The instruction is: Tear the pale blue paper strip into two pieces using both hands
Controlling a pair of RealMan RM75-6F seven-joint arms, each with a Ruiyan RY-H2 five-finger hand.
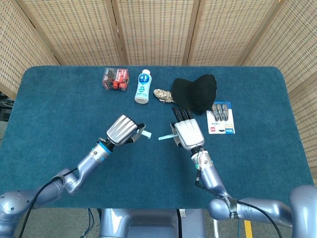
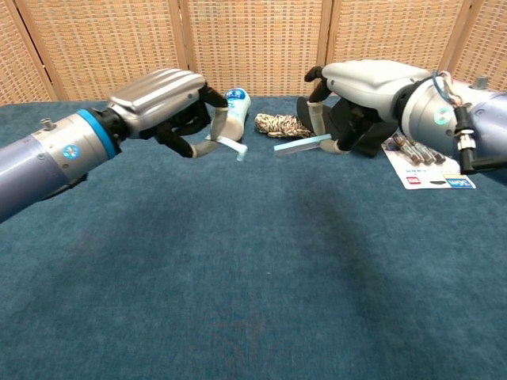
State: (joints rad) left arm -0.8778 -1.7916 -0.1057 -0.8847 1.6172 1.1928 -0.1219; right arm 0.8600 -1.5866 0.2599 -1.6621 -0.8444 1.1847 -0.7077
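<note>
From the head camera, the left hand, a ribbed silver shell over black fingers, is hovering above the deep blue, felt-like table, its fingers curling in and pinching a short pale blue paper piece that is sticking out to its right. The right hand is floating to the right of it, fingers pointing toward the far side, and is nipping a second, straighter pale blue strip piece that is jutting out to the left. The two pieces are lying well apart, with bare cloth showing between them. Along the far edge, a small red and black box, a white plastic bottle lying on its side, a knotted bundle of speckled rope and a soft, floppy black cap are sitting in a row; a flat card of batteries is lying to the right of the right hand.

From the chest camera, the left hand is gripping its paper piece between thumb and fingertip, the thin slip bending downward at its free end. The right hand is holding its strip piece flat and nearly level, the free end pointing left. Behind them, the bottle and rope are peeking through the gap.
</note>
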